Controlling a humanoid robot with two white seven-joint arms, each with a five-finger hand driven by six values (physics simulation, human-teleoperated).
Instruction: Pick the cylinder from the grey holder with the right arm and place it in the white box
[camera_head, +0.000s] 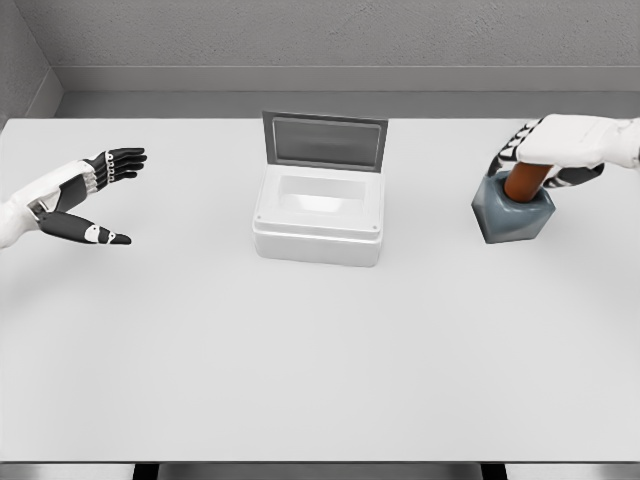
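Right of frame, right hand (560, 150) fingers wrap the cylinder (524, 183), seated in the grey holder (512, 215): grasp step. Next, lift straight up, toward the centre white box (318, 228). Left hand (88, 195) open, far left.

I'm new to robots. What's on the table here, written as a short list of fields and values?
table: white table
middle: white box, lid up, nothing visible inside
right side: grey holder with a brown cylinder standing in it
right hand: right hand wrapped around the cylinder's top
left hand: left hand open, holding nothing, over the table's left edge
cylinder status: not yet lifted out
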